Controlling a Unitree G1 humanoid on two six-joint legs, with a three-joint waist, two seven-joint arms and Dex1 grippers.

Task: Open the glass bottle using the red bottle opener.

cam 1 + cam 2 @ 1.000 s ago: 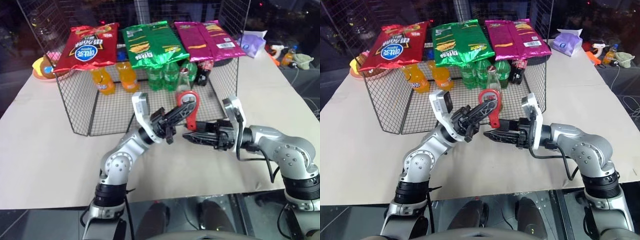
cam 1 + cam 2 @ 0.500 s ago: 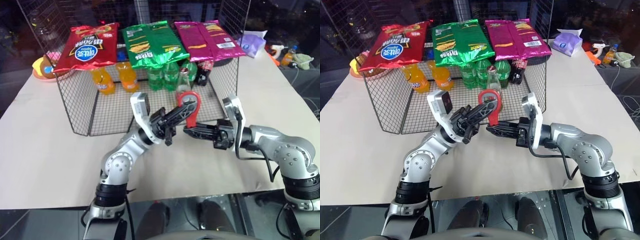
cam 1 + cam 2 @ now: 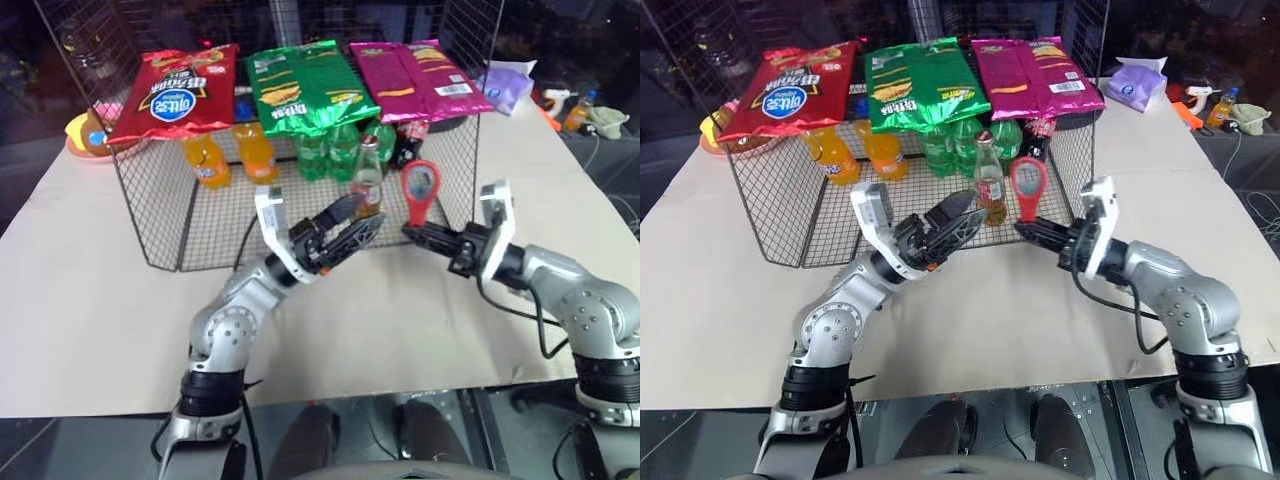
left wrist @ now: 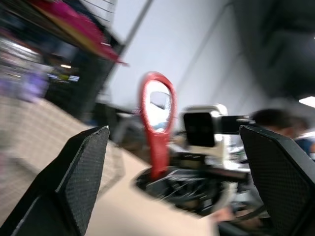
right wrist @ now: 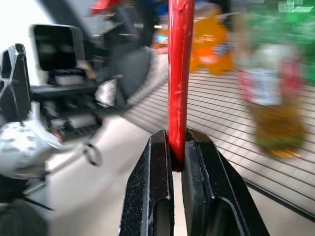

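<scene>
The red bottle opener (image 3: 420, 188) stands upright with its ring head on top. My right gripper (image 3: 412, 232) is shut on the lower end of its handle; in the right wrist view the fingers (image 5: 158, 167) pinch the red bottle opener (image 5: 179, 83) edge-on. The glass bottle (image 3: 367, 180), with amber liquid and a red cap, stands upright in the wire basket just left of the opener, apart from it. My left gripper (image 3: 356, 216) is open and empty in front of the bottle. The left wrist view has its fingers (image 4: 74, 182) spread wide, framing the red bottle opener (image 4: 156, 123).
The wire basket (image 3: 160, 215) holds orange soda bottles (image 3: 205, 160), green bottles (image 3: 325, 150) and a dark bottle (image 3: 405, 150). Red (image 3: 175, 95), green (image 3: 305, 85) and pink (image 3: 410, 75) snack bags lie on its top. A purple pack (image 3: 505, 85) sits at the far right on the paper-covered table (image 3: 80, 320).
My left gripper let go of the opener and opened wide. My right gripper shut on the handle and carried the opener to the right, past the bottle.
</scene>
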